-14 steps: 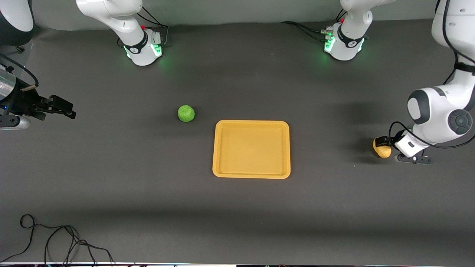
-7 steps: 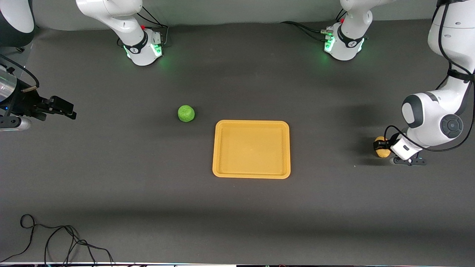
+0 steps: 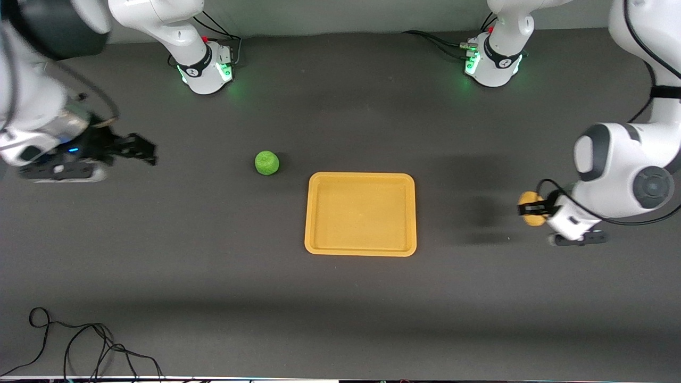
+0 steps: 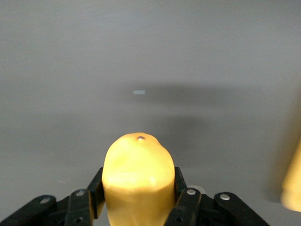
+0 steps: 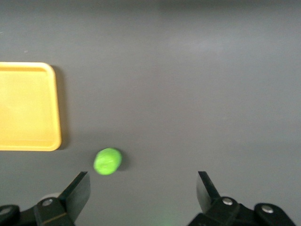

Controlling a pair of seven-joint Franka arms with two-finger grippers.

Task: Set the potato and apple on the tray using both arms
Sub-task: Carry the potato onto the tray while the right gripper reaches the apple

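Observation:
My left gripper (image 3: 532, 208) is shut on the yellow-orange potato (image 3: 530, 209) and holds it above the dark table, toward the left arm's end, beside the tray (image 3: 360, 183). In the left wrist view the potato (image 4: 138, 176) fills the space between the fingers (image 4: 186, 197), and the tray's corner (image 4: 294, 183) shows at the edge. The green apple (image 3: 266, 162) lies on the table beside the tray's corner, toward the right arm's end. My right gripper (image 3: 139, 150) is open and empty above the table at the right arm's end; its wrist view shows the apple (image 5: 107, 161) and the tray (image 5: 52, 141).
Both arm bases (image 3: 205, 66) (image 3: 492, 61) stand at the table's edge farthest from the front camera. A black cable (image 3: 80, 346) lies coiled near the front edge at the right arm's end.
My left gripper has lifted the potato off the table and moved it toward the tray. My right gripper has moved toward the apple.

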